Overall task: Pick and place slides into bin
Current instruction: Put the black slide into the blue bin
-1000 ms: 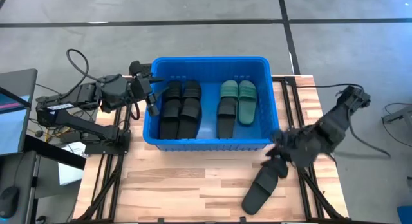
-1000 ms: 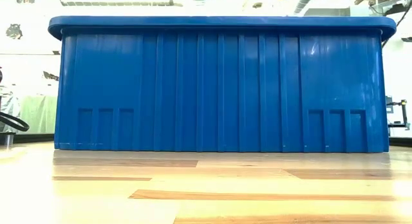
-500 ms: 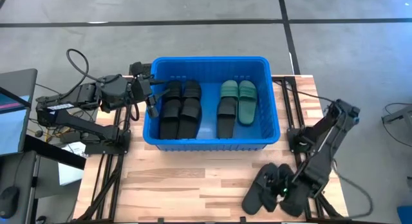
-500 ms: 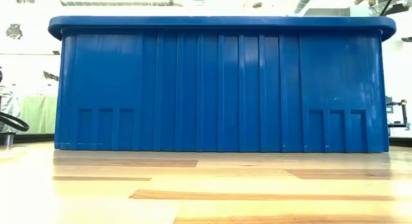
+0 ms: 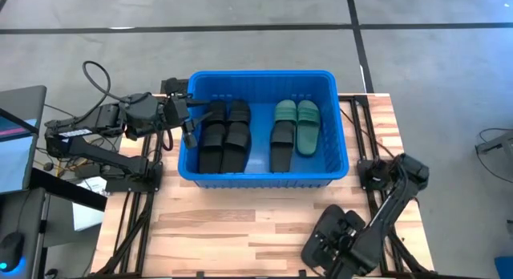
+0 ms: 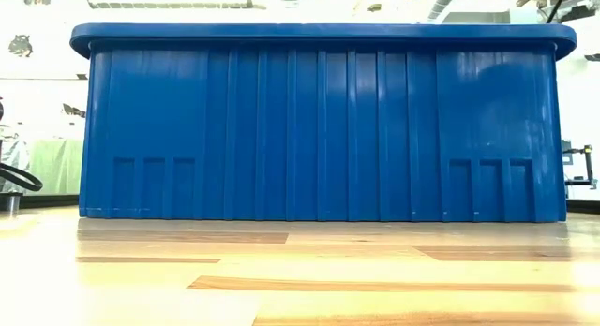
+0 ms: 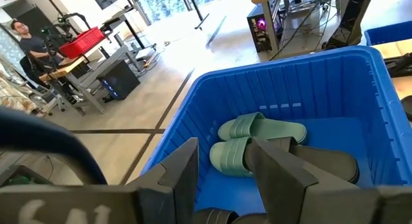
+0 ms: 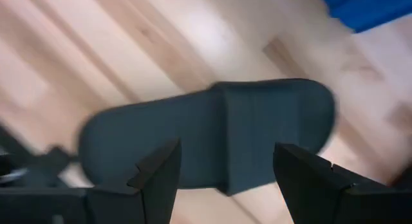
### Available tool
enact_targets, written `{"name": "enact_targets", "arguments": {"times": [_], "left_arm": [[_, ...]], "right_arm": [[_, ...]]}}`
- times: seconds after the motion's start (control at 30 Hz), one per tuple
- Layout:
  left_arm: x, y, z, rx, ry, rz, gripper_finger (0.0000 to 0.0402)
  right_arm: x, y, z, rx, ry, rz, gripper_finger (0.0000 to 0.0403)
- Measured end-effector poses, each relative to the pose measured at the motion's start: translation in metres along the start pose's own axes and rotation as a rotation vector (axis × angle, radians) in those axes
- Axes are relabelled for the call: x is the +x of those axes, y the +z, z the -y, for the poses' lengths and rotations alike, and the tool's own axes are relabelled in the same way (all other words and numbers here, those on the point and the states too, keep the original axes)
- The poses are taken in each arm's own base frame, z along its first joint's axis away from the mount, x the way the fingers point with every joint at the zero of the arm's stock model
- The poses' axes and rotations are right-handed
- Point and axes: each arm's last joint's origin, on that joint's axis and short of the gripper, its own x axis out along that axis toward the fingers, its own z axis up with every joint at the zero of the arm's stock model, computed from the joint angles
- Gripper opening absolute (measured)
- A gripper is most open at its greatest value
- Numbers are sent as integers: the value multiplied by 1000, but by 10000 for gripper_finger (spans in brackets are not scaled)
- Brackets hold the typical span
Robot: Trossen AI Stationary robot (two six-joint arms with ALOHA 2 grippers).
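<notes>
Right gripper (image 5: pixel 341 240) has dropped from beside the bin (image 5: pixel 262 178) onto the last black slide (image 8: pixel 212 137), fingers spread, ready to grasp.

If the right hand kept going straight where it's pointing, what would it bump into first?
Probably the black slide lying on the wooden table. It sits right ahead of the open right hand, between its fingers, though how far off is unclear.

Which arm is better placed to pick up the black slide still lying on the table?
Right. The right gripper hangs directly over the black slide at the table's near right corner, jaws open around it. The left gripper sits at the bin's far left rim, well away.
</notes>
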Motion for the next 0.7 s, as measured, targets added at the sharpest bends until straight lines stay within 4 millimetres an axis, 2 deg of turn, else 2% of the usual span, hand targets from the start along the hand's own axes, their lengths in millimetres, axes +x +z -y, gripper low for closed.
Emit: {"name": "enact_targets", "arguments": {"times": [0.3,0.43,0.7], "left_arm": [[0,-1,0,7,-3,-13,133],[0,-3,1,15,-7,-30,133],[0,-4,1,21,-9,-42,133]], "right_arm": [[22,-18,-23,-62,-97,-22,230],[31,-21,-23,-44,-183,-37,230],[44,-22,-21,-44,-225,-24,230]]}}
